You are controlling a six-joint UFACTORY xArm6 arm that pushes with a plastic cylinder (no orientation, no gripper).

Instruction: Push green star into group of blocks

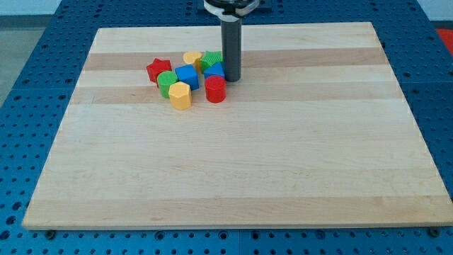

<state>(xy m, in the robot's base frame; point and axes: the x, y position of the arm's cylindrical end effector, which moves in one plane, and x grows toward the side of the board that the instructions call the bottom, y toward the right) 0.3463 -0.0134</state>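
Note:
The green star (210,61) lies at the upper right of a tight group of blocks near the view's top centre, touching the yellow heart (192,58) and a blue block (215,71) below it. My tip (232,78) rests on the board just to the right of the green star and the blue block, close against them. The rod partly hides the star's right side. The group also holds a red star (159,69), a green cylinder (166,83), a blue cube (187,76), a yellow hexagonal block (180,95) and a red cylinder (215,89).
The wooden board (233,177) lies on a blue perforated table (42,42). The arm's mount (230,7) shows at the view's top.

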